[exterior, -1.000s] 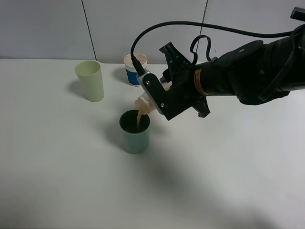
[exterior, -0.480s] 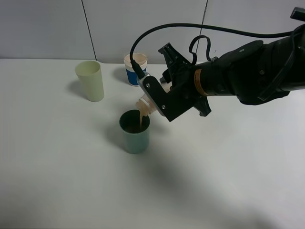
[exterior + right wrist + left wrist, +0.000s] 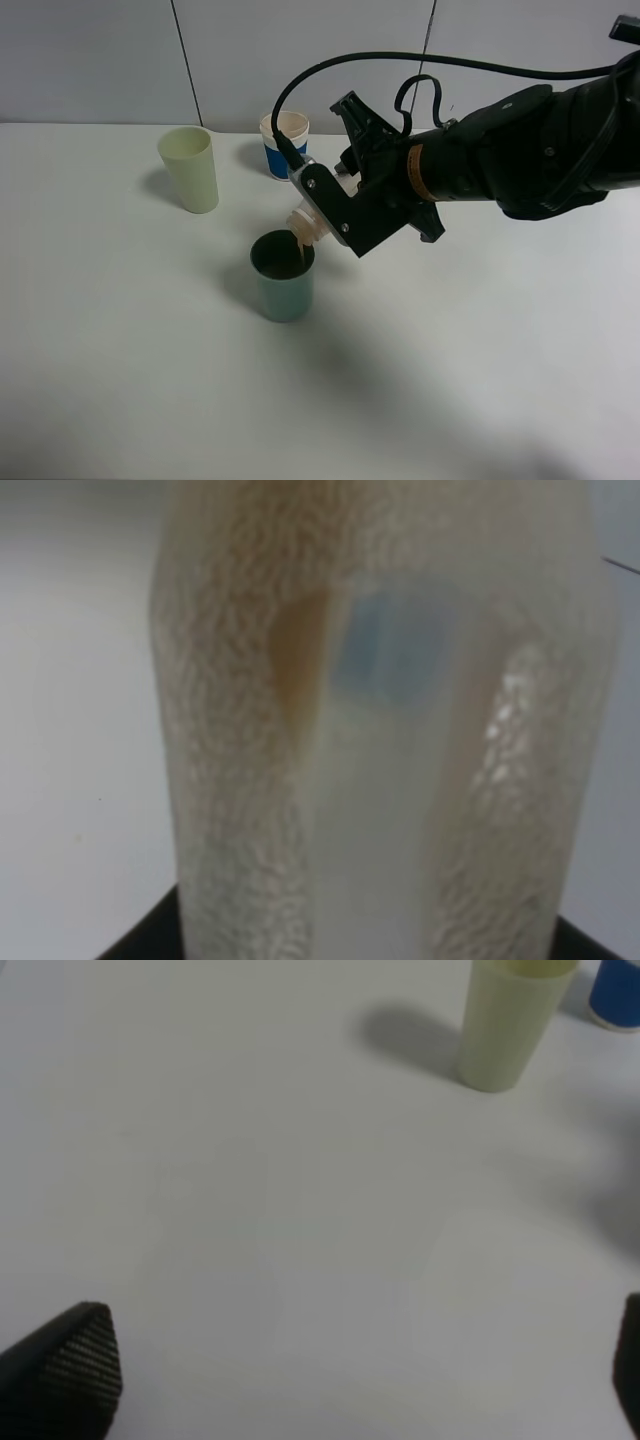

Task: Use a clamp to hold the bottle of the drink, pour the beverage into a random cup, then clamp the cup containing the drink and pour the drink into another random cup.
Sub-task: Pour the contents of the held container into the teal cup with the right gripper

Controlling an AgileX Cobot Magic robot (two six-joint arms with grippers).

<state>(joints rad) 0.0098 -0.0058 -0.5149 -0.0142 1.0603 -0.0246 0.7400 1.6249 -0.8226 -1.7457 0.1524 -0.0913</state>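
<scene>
My right gripper (image 3: 335, 210) is shut on a translucent drink bottle (image 3: 306, 218), tipped mouth-down over the dark green cup (image 3: 283, 276) at the table's middle. A thin orange-brown stream falls from the mouth into that cup. In the right wrist view the bottle (image 3: 385, 720) fills the frame, nearly empty, with a little brown liquid inside. A pale yellow-green cup (image 3: 190, 168) stands upright at the back left, seen too in the left wrist view as a pale cup (image 3: 505, 1020). My left gripper (image 3: 350, 1360) is open over bare table, only its fingertips (image 3: 70, 1355) showing.
A white and blue paper cup (image 3: 284, 145) stands at the back, behind the right arm's cable; its blue side (image 3: 620, 995) shows in the left wrist view. The white table (image 3: 120, 380) meets a grey wall at the back.
The pouring stream has thinned and the bottle has tipped slightly further. The cups have not moved.
</scene>
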